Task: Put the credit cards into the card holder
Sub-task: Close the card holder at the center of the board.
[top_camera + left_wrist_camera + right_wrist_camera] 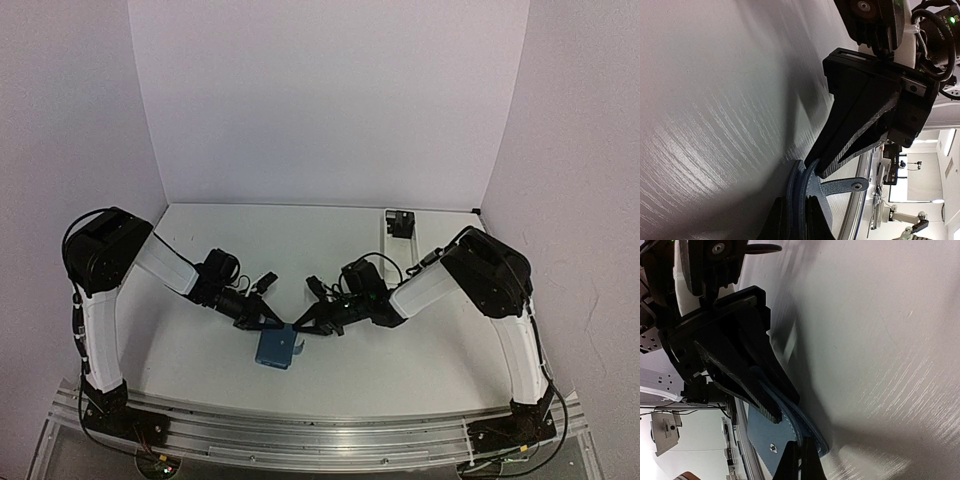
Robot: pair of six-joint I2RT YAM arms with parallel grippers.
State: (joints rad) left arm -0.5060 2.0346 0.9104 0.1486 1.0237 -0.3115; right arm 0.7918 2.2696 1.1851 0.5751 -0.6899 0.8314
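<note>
The blue card holder (278, 350) lies near the table's front edge, between both arms. My left gripper (272, 322) is shut on its far left edge, and in the left wrist view its fingers (775, 225) clamp the stacked blue layers (819, 190). My right gripper (303, 325) is shut on the far right edge. The right wrist view shows that gripper (800, 441) pinching one thin blue layer next to the flap (758, 428) with its snap. The clasp tab (850, 186) sticks out to the side. The credit cards are out of view.
A long white tray (388, 232) sits at the back right with a small dark object (402, 222) on it. White walls close in the table on three sides. An aluminium rail (300, 435) runs along the front edge.
</note>
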